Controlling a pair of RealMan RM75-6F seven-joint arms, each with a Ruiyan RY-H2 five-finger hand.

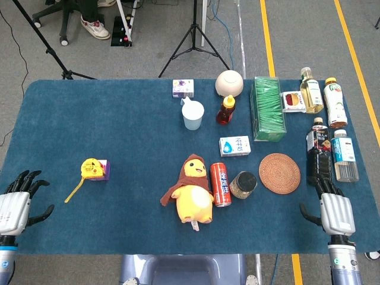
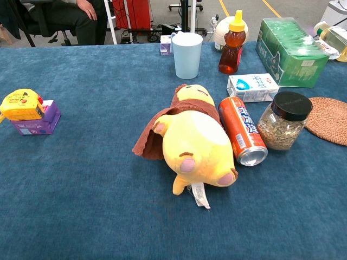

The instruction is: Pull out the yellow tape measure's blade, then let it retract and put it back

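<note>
The yellow tape measure [image 1: 90, 167] lies on top of a small purple box on the blue table; a short yellow strap [image 1: 73, 190] trails from it toward the front left. The chest view shows the tape measure [image 2: 21, 105] on top of the purple box [image 2: 38, 120] at the far left. My left hand [image 1: 18, 199] hovers open near the table's front-left corner, a good way left of the tape measure. At the front right, my right hand [image 1: 332, 209] is open and holds nothing. Neither hand appears in the chest view.
A yellow plush toy with a brown hood [image 1: 193, 190] lies front centre beside a red can [image 1: 221, 184] and a seed jar [image 1: 243, 184]. Further back stand a cup [image 1: 193, 114], honey bottle [image 1: 225, 110], green box [image 1: 268, 108], milk carton [image 1: 234, 146], woven coaster [image 1: 279, 173] and several bottles [image 1: 323, 151].
</note>
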